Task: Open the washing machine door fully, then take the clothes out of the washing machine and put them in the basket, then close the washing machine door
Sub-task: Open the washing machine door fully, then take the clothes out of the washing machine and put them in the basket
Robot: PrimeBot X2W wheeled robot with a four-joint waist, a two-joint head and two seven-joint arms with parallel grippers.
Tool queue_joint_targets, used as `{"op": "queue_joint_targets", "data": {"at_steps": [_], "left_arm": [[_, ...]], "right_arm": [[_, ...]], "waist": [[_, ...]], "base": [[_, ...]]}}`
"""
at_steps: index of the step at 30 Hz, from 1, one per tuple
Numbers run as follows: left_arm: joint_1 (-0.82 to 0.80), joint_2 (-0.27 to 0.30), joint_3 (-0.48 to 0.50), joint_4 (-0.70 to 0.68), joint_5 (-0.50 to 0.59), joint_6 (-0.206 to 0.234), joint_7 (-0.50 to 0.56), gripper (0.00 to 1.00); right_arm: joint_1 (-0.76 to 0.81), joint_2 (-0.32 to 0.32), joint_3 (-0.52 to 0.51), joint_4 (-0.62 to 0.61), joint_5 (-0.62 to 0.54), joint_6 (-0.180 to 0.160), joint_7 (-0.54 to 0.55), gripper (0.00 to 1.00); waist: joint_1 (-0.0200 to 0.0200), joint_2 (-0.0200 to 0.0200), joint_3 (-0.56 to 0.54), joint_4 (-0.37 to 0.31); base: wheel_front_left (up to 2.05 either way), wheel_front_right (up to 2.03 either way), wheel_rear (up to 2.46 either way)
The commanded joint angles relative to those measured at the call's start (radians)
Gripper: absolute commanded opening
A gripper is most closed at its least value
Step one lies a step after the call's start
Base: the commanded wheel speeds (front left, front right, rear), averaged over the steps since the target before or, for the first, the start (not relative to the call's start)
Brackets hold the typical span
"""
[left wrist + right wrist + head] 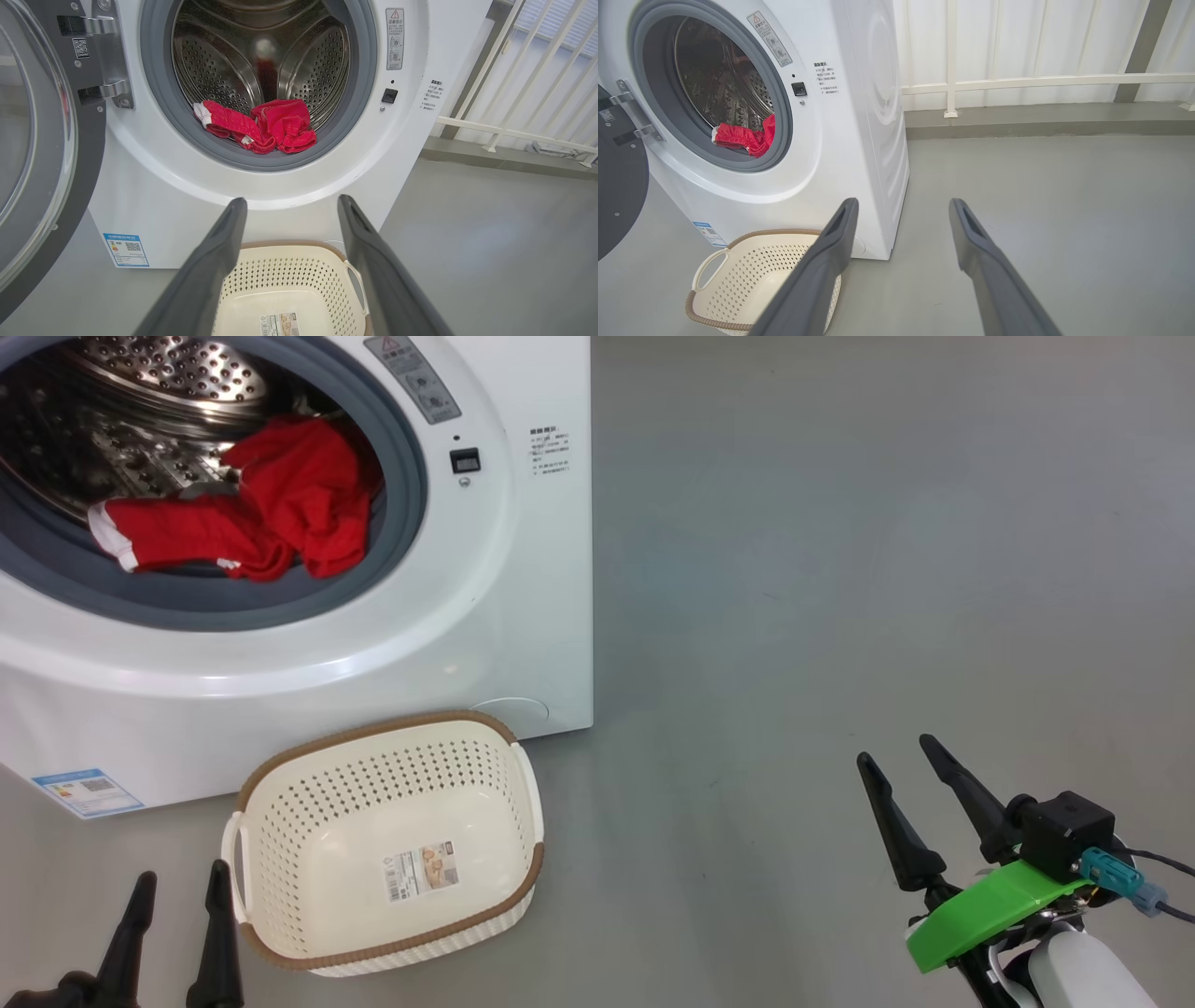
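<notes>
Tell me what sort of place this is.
Probably a laundry corner of a plain utility space: a white front-loading washing machine on bare grey floor, a cream basket before it, white railing beyond.

The big white washing machine (pixel 523 616) has a glossy shell — its grey rubber ring (pixel 403 523) is matt, its perforated steel drum (pixel 177 373) shiny. The red cloth garments (pixel 299 495) look soft; the cream plastic basket (pixel 373 784), smooth.

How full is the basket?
Empty. The basket shows a bare floor with just a label; the red clothes lie in the drum.
</notes>
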Motion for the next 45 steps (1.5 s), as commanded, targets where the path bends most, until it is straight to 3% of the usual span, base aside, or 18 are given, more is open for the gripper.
{"op": "queue_joint_targets", "data": {"at_steps": [1,15,33,45], "left_arm": [[-0.008,0.015,0.038,-0.025,-0.001,-0.003,-0.005,1.0],[-0.017,0.013,0.05,-0.035,0.007,-0.003,-0.005,1.0],[-0.033,0.02,0.043,-0.03,0.008,-0.003,-0.005,1.0],[-0.043,0.025,0.027,-0.022,0.007,-0.003,-0.005,1.0]], "right_arm": [[-0.002,-0.005,0.016,-0.029,-0.006,0.002,-0.012,1.0],[-0.004,-0.008,0.014,-0.032,-0.009,0.002,-0.012,1.0],[-0.013,-0.003,0.015,-0.033,-0.01,0.002,-0.012,1.0],[-0.021,0.003,0.018,-0.029,-0.011,0.002,-0.012,1.0]], "waist": [[0.0,0.0,-0.001,0.001],[0.0,0.0,0.007,0.009],[0.0,0.0,0.023,0.014],[0.0,0.0,0.034,0.018]], "base": [[0.0,0.0,0.0],[0.07,-0.12,0.05],[1.02,-1.43,0.41],[0.3,-0.3,0.0]]}}
